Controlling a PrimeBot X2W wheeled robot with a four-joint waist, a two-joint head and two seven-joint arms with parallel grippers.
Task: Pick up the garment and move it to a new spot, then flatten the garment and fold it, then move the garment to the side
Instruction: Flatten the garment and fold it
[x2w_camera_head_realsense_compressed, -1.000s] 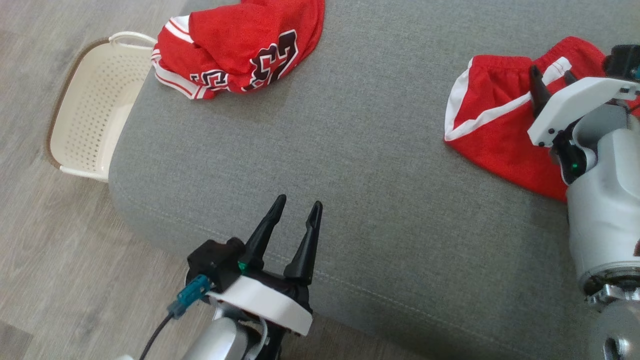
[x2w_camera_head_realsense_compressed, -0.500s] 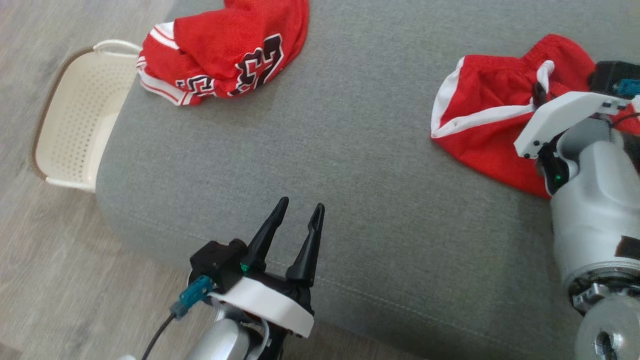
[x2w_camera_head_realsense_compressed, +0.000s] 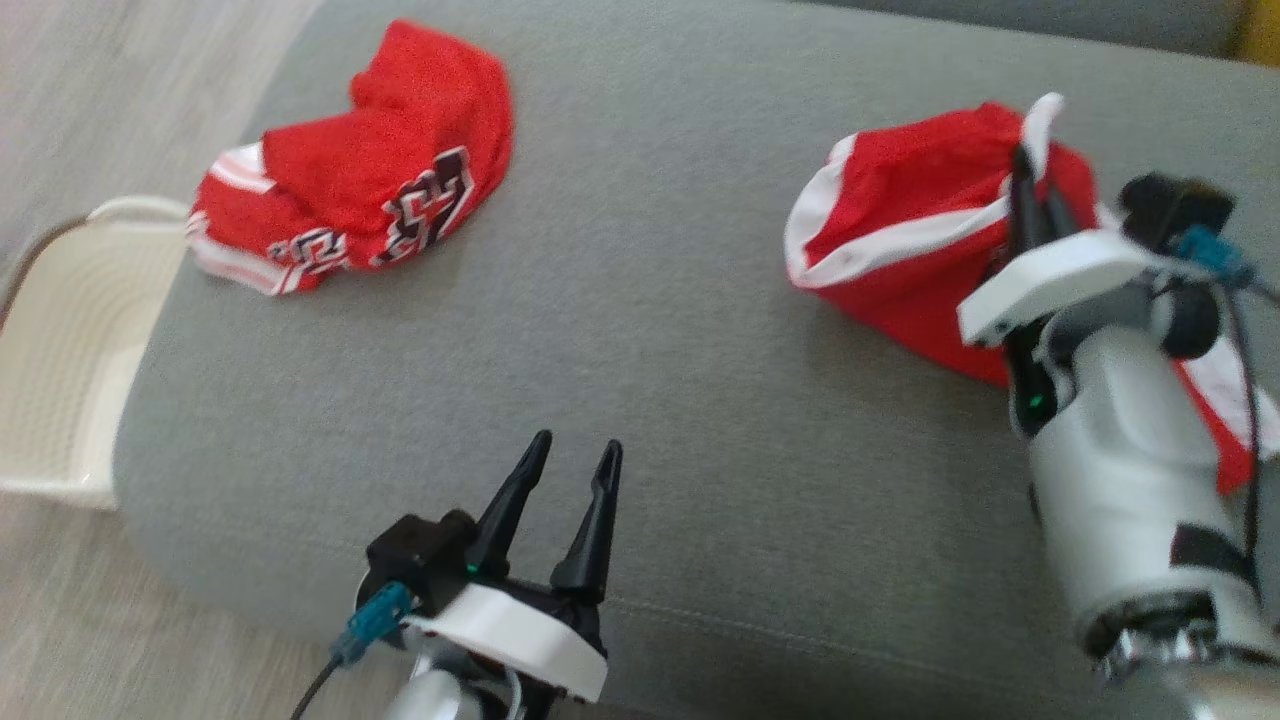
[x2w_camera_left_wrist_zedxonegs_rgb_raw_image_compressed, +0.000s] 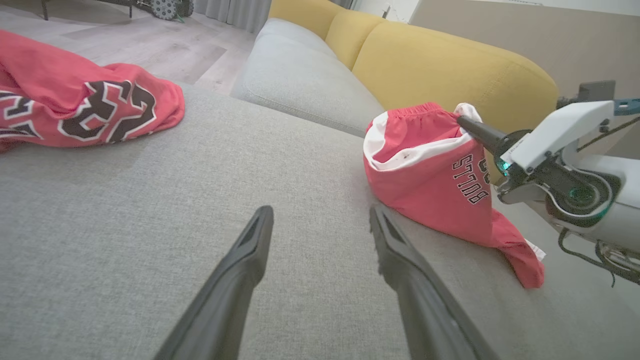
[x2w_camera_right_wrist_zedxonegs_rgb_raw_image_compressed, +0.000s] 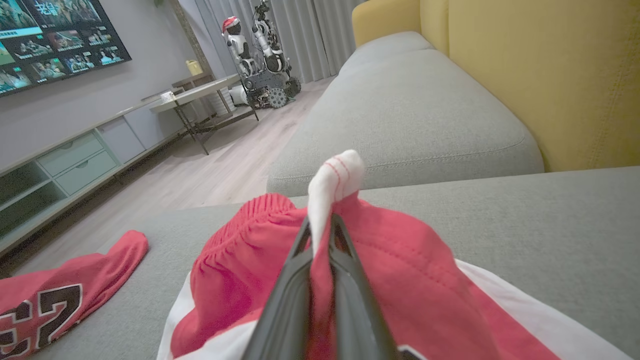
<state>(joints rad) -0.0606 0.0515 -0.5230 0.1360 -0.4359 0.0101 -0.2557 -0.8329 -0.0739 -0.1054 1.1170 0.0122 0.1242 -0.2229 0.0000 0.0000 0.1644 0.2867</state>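
Near the sofa's right edge, the right claw pinches the tented shorts. Left claw gapes wide by the front edge. Pick-up step; next, likely release the shorts near the same spot.

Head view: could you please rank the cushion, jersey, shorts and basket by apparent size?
1. Cushion
2. Jersey and shorts: alike, shorts partly behind the right arm
3. Basket, cut by the edge
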